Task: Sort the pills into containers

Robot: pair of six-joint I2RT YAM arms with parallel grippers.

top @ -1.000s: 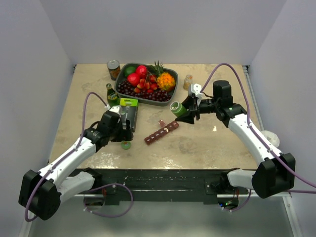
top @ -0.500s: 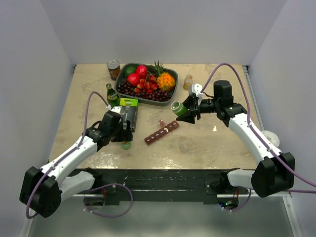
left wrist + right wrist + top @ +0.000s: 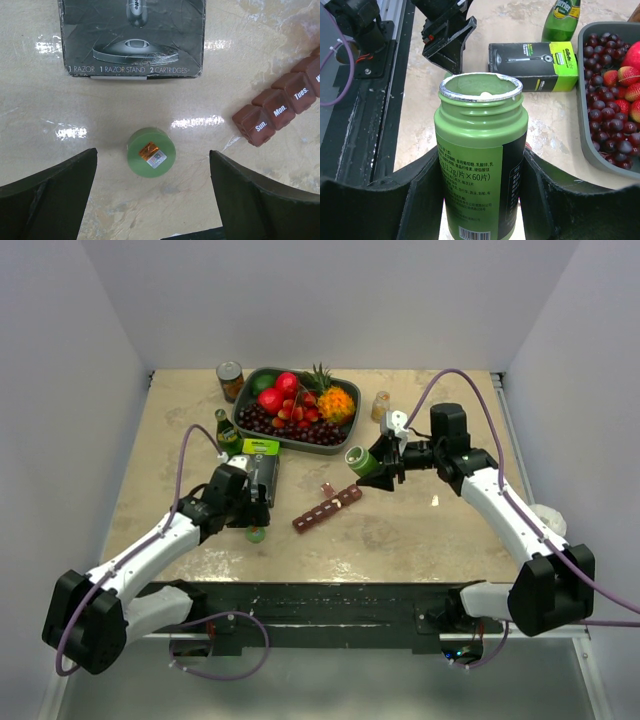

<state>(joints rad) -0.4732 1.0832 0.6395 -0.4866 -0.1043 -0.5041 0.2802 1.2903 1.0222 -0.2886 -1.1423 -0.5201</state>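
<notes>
The maroon pill-organiser strip (image 3: 327, 509) lies on the table between the arms, its lids marked Sun., Mon., Tues. in the left wrist view (image 3: 280, 107). My right gripper (image 3: 378, 466) is shut on an open green pill bottle (image 3: 481, 165), held tilted above the table right of the strip's far end; a white pill shows inside its mouth. The bottle's green cap (image 3: 151, 152) lies flat on the table. My left gripper (image 3: 152, 192) is open just above the cap, a finger to each side, not touching it.
A black-and-green razor box (image 3: 262, 465) lies just beyond the left gripper. A green glass bottle (image 3: 227, 430), a tin can (image 3: 230, 380), a dark fruit tray (image 3: 340, 440) and a small jar (image 3: 381, 405) stand at the back.
The left gripper has stayed in place over the cap. The right gripper has held the bottle almost still.
</notes>
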